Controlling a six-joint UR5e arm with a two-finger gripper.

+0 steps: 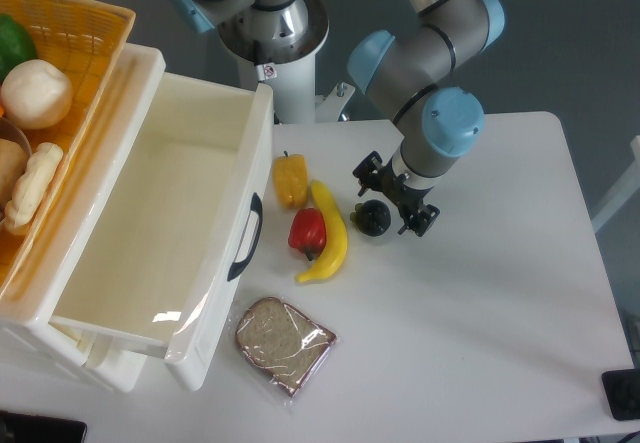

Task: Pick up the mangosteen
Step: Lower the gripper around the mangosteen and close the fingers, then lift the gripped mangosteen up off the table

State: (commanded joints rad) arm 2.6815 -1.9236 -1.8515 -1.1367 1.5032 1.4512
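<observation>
The mangosteen (371, 218) is a small, round, dark fruit lying on the white table (480, 303), just right of the banana. My gripper (394, 197) points down right beside it, slightly up and to the right. Its two black fingers stand apart, one at the upper left (367, 170) and one at the lower right (420, 221). The gripper is open and holds nothing. The mangosteen sits at the fingers' lower-left edge, and I cannot tell whether they touch it.
A yellow banana (331, 233), a red pepper (307, 230) and a yellow pepper (290, 180) lie left of the mangosteen. A wrapped slice of bread (283, 343) lies nearer the front. An open white drawer (160, 233) and a basket of food (70, 73) stand at the left.
</observation>
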